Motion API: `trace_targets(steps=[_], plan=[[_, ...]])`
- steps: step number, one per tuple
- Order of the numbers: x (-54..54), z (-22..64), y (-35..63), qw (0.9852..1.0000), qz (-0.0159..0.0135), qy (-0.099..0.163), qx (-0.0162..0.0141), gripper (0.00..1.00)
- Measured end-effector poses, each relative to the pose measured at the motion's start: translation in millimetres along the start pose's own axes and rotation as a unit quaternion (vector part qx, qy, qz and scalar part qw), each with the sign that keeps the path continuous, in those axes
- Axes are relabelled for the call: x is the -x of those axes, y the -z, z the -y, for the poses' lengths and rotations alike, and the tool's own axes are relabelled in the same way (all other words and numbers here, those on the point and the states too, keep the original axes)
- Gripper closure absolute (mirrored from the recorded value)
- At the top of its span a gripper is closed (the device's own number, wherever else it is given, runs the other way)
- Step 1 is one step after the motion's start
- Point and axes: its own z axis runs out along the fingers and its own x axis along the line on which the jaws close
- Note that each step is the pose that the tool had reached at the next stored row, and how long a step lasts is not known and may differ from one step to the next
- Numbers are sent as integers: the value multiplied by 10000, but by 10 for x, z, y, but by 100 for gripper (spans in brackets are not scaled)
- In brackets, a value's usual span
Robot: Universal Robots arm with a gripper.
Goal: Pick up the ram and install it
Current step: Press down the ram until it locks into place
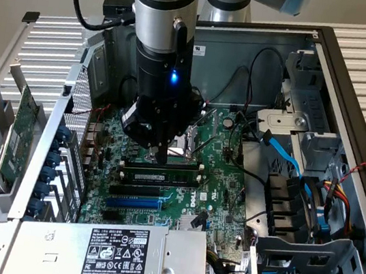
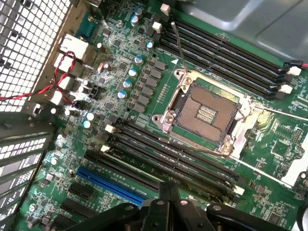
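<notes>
A: What was the largest item, and what served as the landmark?

B: The open computer case [image 1: 356, 87] lay on its side on a slatted tabletop [image 1: 46, 41]. Inside it sat the green motherboard [image 1: 222, 177], and at the board's centre the bare processor socket [image 2: 207, 113], the landmark for all positions below.

A: And the arm?

B: The grey robot arm [image 1: 164, 10] stood upright over the board, its black wrist directly above the socket in the exterior view.

A: Other parts?

B: A power supply [image 1: 117, 255] with a black label lay beyond the board's near edge, well apart from the socket. A green expansion card [image 1: 18, 133] rested outside the case wall, farther still.

A: Where was the ram?

B: The ram [image 1: 163, 175] lay seated along a black slot just beside the socket, on the side toward the power supply; a blue slot [image 1: 133, 202] lay farther out on the same side.

A: State of the pincer?

B: The pincer [image 1: 160, 154] was fully closed with nothing between its tips, which pointed down immediately above the ram's upper edge; whether they touched it could not be told.
</notes>
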Motion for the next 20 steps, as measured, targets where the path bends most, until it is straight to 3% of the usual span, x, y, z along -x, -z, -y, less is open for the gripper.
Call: trace_targets(steps=[5,10,16,20], plan=[[0,0,0,9993,-1,-375,1,89],[0,0,0,9972,-3,-753,1,89],[0,0,0,9929,-5,-1193,2,89],[0,0,0,9889,-6,-1483,2,89]])
